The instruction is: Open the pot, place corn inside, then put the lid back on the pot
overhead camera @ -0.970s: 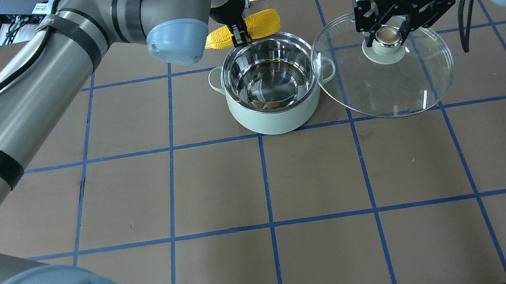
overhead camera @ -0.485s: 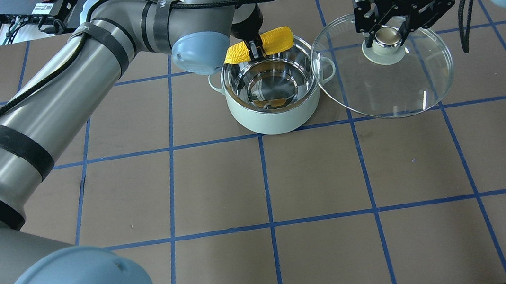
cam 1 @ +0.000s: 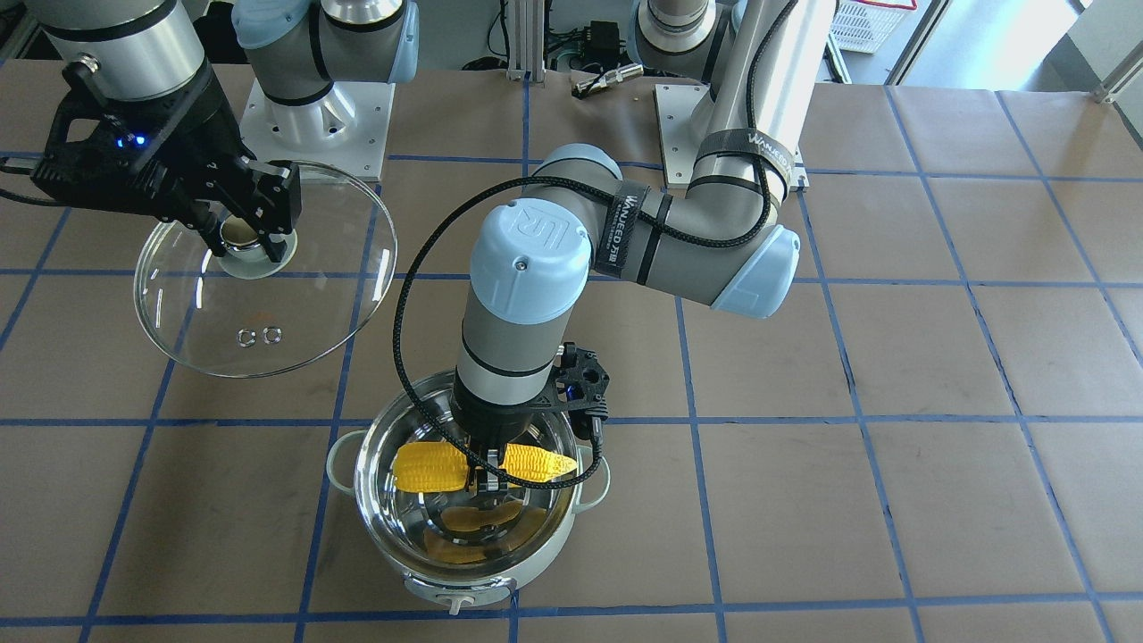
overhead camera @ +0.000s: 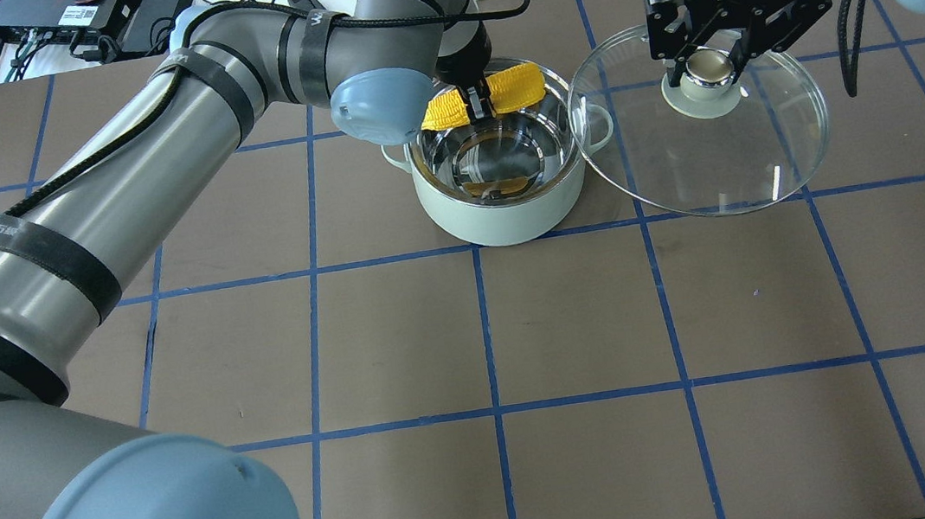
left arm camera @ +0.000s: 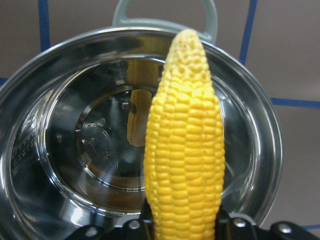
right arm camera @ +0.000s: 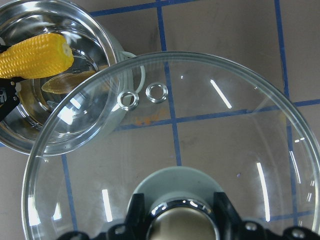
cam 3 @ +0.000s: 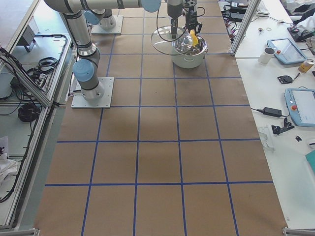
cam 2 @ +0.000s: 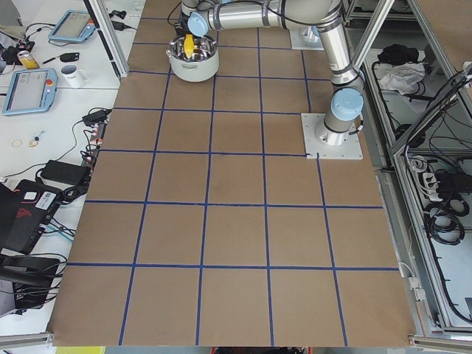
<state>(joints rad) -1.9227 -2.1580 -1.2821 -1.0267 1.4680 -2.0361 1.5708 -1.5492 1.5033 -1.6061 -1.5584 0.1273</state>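
Observation:
The pale mint pot (overhead camera: 501, 218) stands open on the table, its steel inside empty apart from reflections. My left gripper (overhead camera: 482, 106) is shut on the middle of the yellow corn (overhead camera: 518, 86) and holds it level over the far part of the pot's opening. In the front-facing view the corn (cam 1: 424, 466) hangs inside the pot's rim (cam 1: 373, 500). The left wrist view shows the corn (left arm camera: 185, 150) above the pot's bottom (left arm camera: 85, 150). My right gripper (overhead camera: 711, 67) is shut on the knob of the glass lid (overhead camera: 722, 165) and holds it in the air to the right of the pot.
The table has a brown cover with a blue tape grid. The arm bases (cam 1: 317, 107) stand at the robot's side. The lid's edge (right arm camera: 75, 110) overlaps the pot's right handle. Side benches hold tablets (cam 3: 300, 105) and a mug (cam 2: 72, 74).
My left gripper has carried the corn from behind the pot's far rim to over the opening, and lower. The right gripper and the lid have not moved.

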